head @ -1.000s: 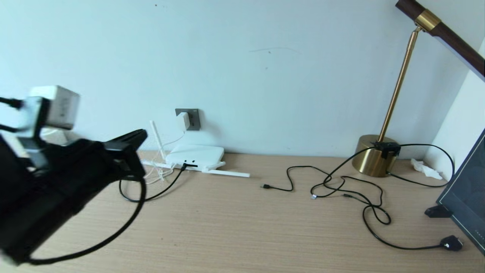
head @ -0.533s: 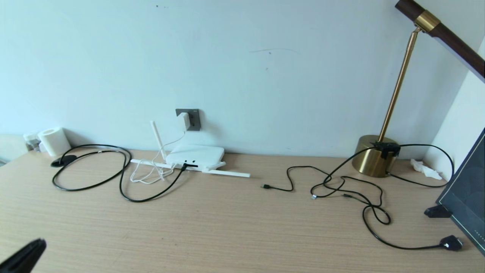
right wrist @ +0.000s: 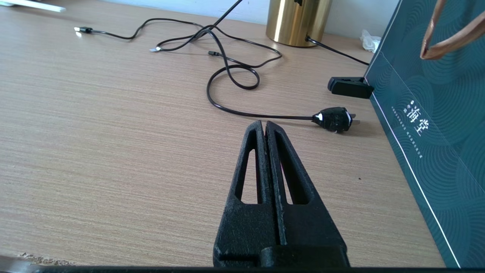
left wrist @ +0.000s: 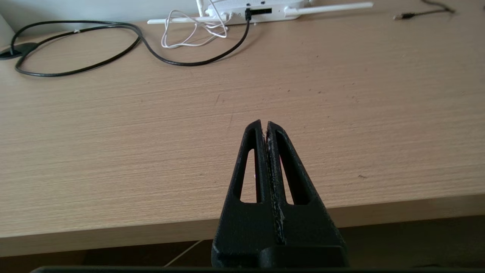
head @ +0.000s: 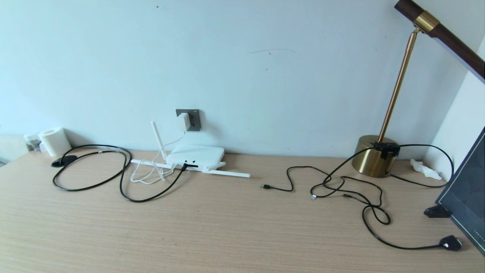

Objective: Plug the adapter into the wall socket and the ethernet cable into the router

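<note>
On my worktop (head: 227,227) the router (head: 197,154) sits against the wall with the ethernet cable (head: 151,195) plugged into its edge, and the adapter (head: 183,121) is seated in the wall socket (head: 194,120). I judge both steps done. My left end effector (left wrist: 264,125) and right end effector (right wrist: 262,124) are pressed shut, empty, near the front edge; I only need to keep them parked.
</note>
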Controlling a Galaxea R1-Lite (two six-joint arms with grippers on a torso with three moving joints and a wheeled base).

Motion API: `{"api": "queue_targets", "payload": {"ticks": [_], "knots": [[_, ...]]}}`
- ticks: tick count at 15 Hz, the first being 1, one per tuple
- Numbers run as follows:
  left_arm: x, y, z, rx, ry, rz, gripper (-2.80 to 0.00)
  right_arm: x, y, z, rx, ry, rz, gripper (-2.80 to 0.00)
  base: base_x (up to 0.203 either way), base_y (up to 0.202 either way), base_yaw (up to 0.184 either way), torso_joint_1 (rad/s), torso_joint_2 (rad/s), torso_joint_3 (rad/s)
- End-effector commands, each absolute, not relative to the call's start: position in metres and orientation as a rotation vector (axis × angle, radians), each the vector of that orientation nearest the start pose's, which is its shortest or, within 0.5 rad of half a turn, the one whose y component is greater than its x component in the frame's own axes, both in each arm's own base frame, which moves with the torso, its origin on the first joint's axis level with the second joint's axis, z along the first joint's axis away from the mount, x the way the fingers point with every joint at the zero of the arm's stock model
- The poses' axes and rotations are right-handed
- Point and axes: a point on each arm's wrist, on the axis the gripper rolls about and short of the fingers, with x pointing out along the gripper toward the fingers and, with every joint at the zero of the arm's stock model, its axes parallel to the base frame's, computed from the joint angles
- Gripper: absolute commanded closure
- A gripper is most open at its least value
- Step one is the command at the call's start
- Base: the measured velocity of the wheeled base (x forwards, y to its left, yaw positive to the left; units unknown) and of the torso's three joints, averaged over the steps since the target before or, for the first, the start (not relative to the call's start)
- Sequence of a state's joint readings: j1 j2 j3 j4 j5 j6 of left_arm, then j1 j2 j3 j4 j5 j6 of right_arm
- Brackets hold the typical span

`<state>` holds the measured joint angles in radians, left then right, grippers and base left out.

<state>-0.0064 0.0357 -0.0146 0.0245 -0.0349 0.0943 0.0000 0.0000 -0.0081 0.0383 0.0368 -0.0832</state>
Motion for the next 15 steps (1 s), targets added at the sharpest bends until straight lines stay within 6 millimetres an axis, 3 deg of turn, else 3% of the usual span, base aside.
{"api": "queue_targets", "payload": {"ticks": [1, 15], "knots": [[-0.0234, -0.0007, 0.0754, 0.075, 0.012, -0.037, 0.00, -0.0233, 0.0007, 0.0737, -0.080, 0.031, 0.034, 0.00, 0.000, 0.000, 0.000, 0.000, 0.00, 0.000], [-0.0234, 0.0001, 0.0756, 0.028, 0.012, -0.002, 0.00, -0.0231, 0.0002, 0.0742, -0.049, 0.022, 0.010, 0.00, 0.000, 0.000, 0.000, 0.000, 0.00, 0.000]]}}
